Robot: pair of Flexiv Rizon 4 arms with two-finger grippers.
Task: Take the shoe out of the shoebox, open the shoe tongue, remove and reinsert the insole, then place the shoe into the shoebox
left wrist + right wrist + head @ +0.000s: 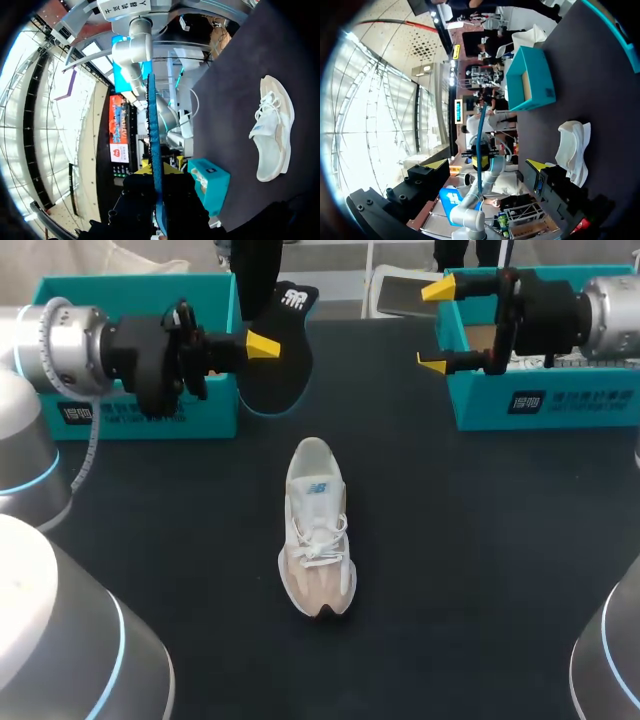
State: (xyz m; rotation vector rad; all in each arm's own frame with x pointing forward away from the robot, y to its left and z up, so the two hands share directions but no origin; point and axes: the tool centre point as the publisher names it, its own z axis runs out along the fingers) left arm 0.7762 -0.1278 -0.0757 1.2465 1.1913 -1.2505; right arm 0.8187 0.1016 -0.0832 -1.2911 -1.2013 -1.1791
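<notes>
A white and beige shoe lies on the dark table's middle, toe toward me, laces tied. My left gripper hovers above the table behind the shoe, shut on a black insole with a blue edge that stands on end. In the left wrist view the insole shows edge-on between the yellow tips of the left gripper, with the shoe off to the side. My right gripper hangs open and empty at the back right. From the right gripper the insole is straight ahead, the shoe beside it.
A teal shoebox half stands at the back left under my left arm. Another teal box half stands at the back right under my right arm. The boxes also show as the left box and the right box.
</notes>
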